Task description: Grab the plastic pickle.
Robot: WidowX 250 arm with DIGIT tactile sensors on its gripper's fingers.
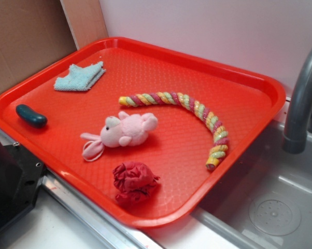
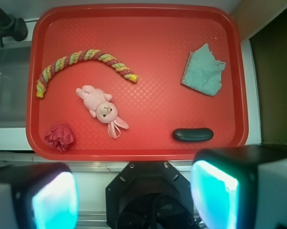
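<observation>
plastic pickle (image 2: 193, 134) flat, long axis along tray's (image 2: 134, 155) near rim | claw (image 2: 134, 200) wide open, empty

faucet (image 1: 305, 98): top cut off by right edge in exterior view | gripper (image 2: 134, 195): fingers (image 2: 215, 195) blurred, cropped by bottom edge in wrist view | sink (image 1: 280, 207): cropped at lower right corner
</observation>
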